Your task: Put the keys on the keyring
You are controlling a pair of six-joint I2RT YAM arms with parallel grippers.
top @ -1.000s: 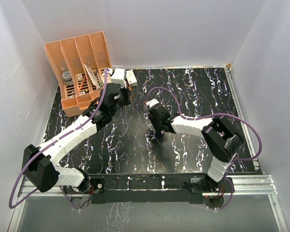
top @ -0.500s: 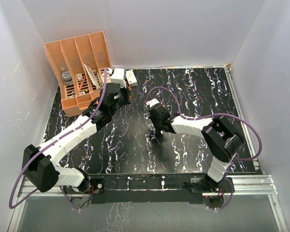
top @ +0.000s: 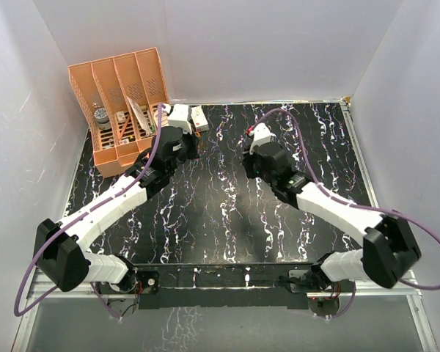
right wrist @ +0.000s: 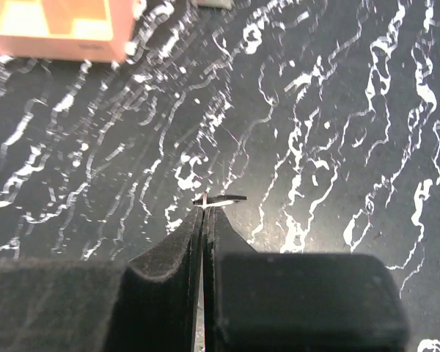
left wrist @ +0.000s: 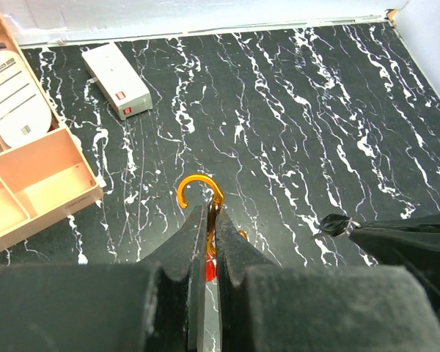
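My left gripper (left wrist: pixel 210 211) is shut on the orange-yellow keyring (left wrist: pixel 198 185), whose open hooked end sticks out past the fingertips, above the black marbled table. A small red piece (left wrist: pixel 210 268), likely the red-headed key's head, shows between the jaws behind the ring. My right gripper (right wrist: pixel 204 207) is shut on the black-headed key (right wrist: pixel 224 199), seen edge-on at its fingertips and held above the table. In the left wrist view the key's black head points toward the keyring from the right, a short gap away. In the top view the left gripper (top: pixel 191 152) and the right gripper (top: pixel 247 166) face each other.
A peach desk organiser (top: pixel 121 106) with several compartments stands at the back left, and shows in the left wrist view (left wrist: pixel 29 176) too. A small white box (top: pixel 199 117) lies beside it at the back (left wrist: pixel 116 79). White walls close in the table on three sides.
My right arm has swung up and to the right, lifting its gripper with the black key from low at the table's middle. The left arm has not moved.
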